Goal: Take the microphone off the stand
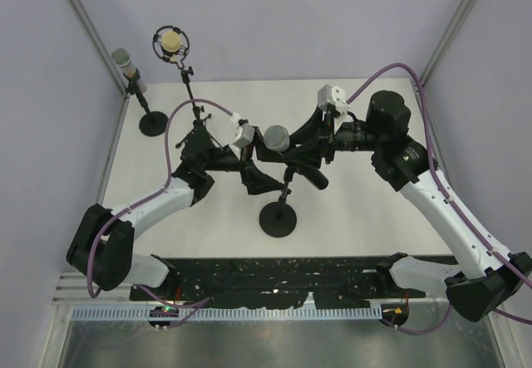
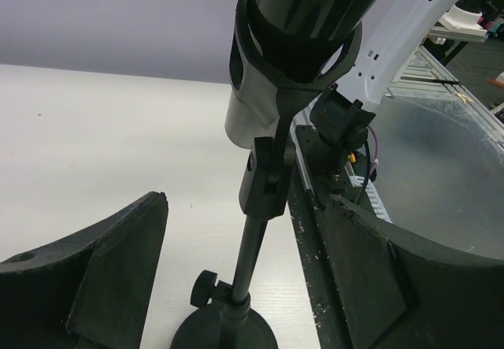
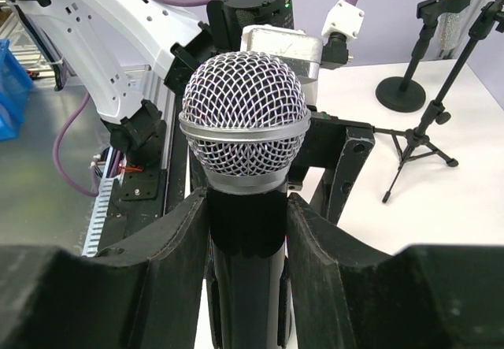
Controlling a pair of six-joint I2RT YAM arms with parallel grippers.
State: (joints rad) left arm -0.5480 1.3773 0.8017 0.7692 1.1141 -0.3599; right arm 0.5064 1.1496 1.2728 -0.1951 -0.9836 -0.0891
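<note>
My right hand (image 3: 244, 231) grips the microphone (image 3: 242, 120); my left hand (image 2: 248, 278) stands wide at the stand (image 2: 250, 246).

The padded fingers (image 3: 165, 246) of my right hand press both sides of the dark body just below the mesh head, which tilts up toward my wrist camera. The microphone sits in the clip (image 2: 272, 65) atop the stand, near the middle of the white tabletop (image 1: 349, 202). My left hand is spread to either side of the pole below the clip, touching nothing. The stand's round base (image 1: 278, 218) rests on the tabletop between my two arms. Two other microphone stands (image 1: 152, 121) are at the far left corner.
</note>
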